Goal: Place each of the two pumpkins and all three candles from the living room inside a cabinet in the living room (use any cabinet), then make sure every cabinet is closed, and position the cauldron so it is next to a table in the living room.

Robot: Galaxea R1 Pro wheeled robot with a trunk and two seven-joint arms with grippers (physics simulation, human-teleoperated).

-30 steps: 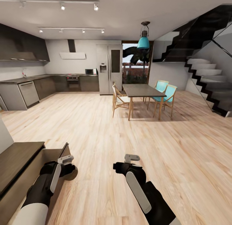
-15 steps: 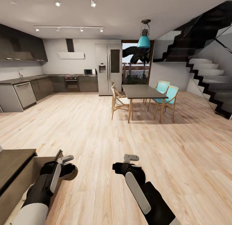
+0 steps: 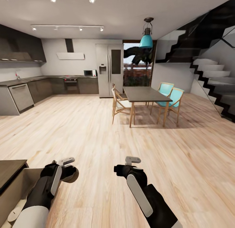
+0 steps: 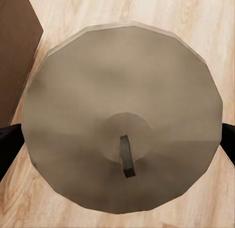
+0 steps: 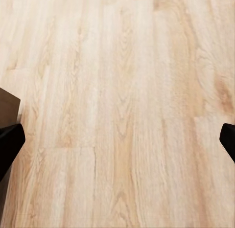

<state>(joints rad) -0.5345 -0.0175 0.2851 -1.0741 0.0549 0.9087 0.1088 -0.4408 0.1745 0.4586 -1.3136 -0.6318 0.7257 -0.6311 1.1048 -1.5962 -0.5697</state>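
Observation:
My left gripper (image 3: 69,173) is shut on a pale beige candle (image 3: 73,179) well above the floor, beside the cabinet. The left wrist view looks down on that candle (image 4: 122,105), wick up, with a dark finger on either side. The dark-brown cabinet (image 3: 9,167) sits at the lower left with a drawer (image 3: 23,185) pulled open, and a second candle (image 3: 13,216) lies in it. My right gripper (image 3: 122,169) hangs open over bare floor, its fingertips (image 5: 10,145) wide apart. The pumpkins, cauldron and living-room table are out of view.
Pale wood floor (image 3: 98,130) stretches ahead. A dining table (image 3: 143,93) with wooden and turquoise chairs stands at centre right. Kitchen counters (image 3: 19,94) run along the left, a fridge (image 3: 109,69) stands at the back, and a staircase (image 3: 212,81) rises at the right.
The picture has shifted slightly: the camera has moved a little forward, so the cabinet has slid towards the left edge. Both arms keep their pose, the candle still held.

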